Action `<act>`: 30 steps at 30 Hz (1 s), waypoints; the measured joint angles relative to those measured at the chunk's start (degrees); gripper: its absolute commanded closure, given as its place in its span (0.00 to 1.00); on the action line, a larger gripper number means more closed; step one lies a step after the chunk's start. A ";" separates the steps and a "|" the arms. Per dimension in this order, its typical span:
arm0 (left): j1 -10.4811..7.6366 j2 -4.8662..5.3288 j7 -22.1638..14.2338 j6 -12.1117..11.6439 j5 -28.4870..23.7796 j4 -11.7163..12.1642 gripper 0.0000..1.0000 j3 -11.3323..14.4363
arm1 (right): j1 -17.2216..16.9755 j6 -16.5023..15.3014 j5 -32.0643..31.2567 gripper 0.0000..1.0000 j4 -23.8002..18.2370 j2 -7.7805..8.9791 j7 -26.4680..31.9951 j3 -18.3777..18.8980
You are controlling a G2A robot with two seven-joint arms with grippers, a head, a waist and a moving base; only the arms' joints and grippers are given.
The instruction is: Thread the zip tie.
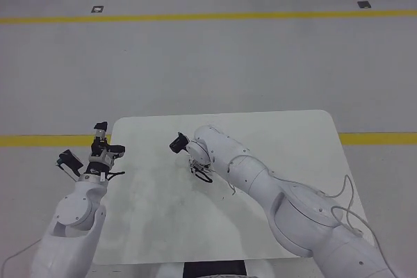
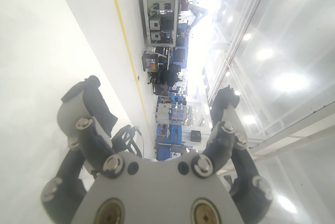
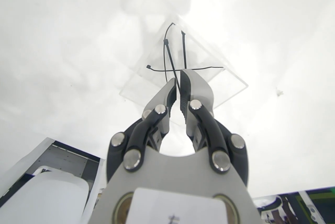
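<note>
Right gripper (image 3: 178, 80): nearly shut around a tie (image 3: 169, 53), over the clear plate (image 3: 233, 81).
Tie: slants from the fingertips across a second tie (image 3: 201, 68) on the plate.
Left gripper (image 2: 157, 90): wide, empty, at the table (image 1: 299, 139) edge.

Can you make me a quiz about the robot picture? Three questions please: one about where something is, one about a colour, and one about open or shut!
1. Where do the zip ties lie?
A) on a clear tray
B) in a red bucket
C) on the floor

2. What colour are the zip ties?
A) yellow
B) black
C) pink

3. How is the left pincer?
A) shut on a spoon
B) shut on nothing
C) open wide

Answers:
1 A: the ties rest on the clear tray on the white table.
2 B: every strand is black.
3 C: its fingers stand far apart and hold nothing, while the right pincer is nearly shut around one zip tie.
</note>
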 measured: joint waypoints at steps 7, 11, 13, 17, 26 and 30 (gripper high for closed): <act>0.00 0.00 0.00 0.00 0.00 0.00 0.00 0.00 | 0.45 -0.90 -0.20 0.89 3.50 -2.04 -0.97 -0.04; 0.00 0.00 0.00 0.00 0.00 0.00 0.00 0.00 | 0.74 -1.19 -0.72 0.90 5.61 -3.26 -1.60 -0.18; 0.00 0.00 0.00 0.00 0.00 0.00 0.00 0.00 | 0.89 -1.44 -0.83 0.90 6.67 -3.82 -1.94 -0.16; 0.00 0.00 0.00 0.00 0.00 0.00 0.00 0.00 | 1.17 -2.05 -0.92 0.89 8.57 -4.74 -2.49 0.00; 0.00 0.00 0.00 0.00 0.00 0.00 0.00 0.00 | 1.36 -2.92 -1.63 0.85 12.04 -6.52 -4.10 0.21; 0.00 0.00 0.00 0.00 0.00 0.00 0.00 0.00 | 1.41 -2.45 -2.32 0.84 13.09 -7.13 -5.68 0.27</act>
